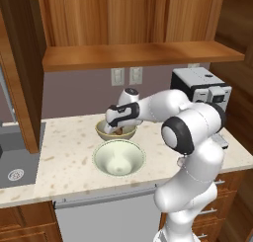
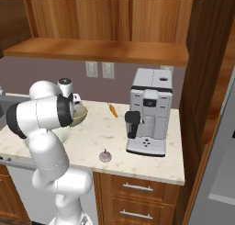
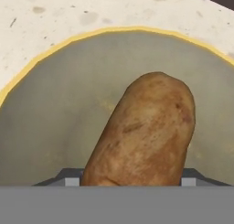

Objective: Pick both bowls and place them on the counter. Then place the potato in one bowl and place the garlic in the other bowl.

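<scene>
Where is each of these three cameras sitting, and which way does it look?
Left base view: behind the arm's left, looking down at the counter, tan-olive bowl and cream bowl; arm lower right.
Right base view: behind its right, facing the coffee machine, garlic and carrot; arm lower left.
Hand view: on the hand, looking into the tan-olive bowl at the potato.
All three share that bowl.

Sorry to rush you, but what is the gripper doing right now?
Gripper: closed on the potato, holding it inside the tan-olive bowl.
</scene>
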You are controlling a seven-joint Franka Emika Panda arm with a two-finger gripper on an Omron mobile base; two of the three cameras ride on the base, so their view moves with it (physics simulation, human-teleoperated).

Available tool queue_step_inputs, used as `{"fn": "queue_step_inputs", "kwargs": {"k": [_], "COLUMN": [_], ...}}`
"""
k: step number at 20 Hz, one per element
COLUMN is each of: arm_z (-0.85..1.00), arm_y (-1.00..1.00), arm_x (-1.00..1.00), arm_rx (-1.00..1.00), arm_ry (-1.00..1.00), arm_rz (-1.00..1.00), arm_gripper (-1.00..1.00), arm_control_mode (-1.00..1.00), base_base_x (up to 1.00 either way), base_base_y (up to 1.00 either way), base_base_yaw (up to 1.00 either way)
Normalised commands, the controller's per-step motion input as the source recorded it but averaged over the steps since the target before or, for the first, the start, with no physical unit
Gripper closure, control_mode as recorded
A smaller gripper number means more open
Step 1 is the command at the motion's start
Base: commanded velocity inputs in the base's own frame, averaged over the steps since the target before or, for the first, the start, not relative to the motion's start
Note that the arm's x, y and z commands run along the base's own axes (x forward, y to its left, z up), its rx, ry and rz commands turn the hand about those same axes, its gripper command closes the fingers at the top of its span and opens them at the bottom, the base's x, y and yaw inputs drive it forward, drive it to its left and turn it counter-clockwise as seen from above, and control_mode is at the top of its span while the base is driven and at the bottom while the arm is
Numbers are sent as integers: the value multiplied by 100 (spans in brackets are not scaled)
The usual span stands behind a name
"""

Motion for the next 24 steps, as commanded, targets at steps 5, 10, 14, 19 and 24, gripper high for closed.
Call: {"fn": "queue_step_inputs", "kwargs": {"k": [5, 10, 14, 19, 24], "arm_z": [-12, -9, -5, -9, -6], "arm_y": [1, 2, 3, 5, 5], "arm_x": [3, 3, 8, 6, 5], "arm_rx": [-3, -2, -1, -1, -1], "arm_ry": [6, 3, 0, 2, 3], "arm_rz": [6, 5, 4, 4, 4], "arm_gripper": [100, 100, 100, 100, -100], "arm_control_mode": [-100, -100, -100, -100, -100], "base_base_x": [0, 0, 0, 0, 0], "base_base_y": [0, 0, 0, 0, 0], "base_base_yaw": [0, 0, 0, 0, 0]}}
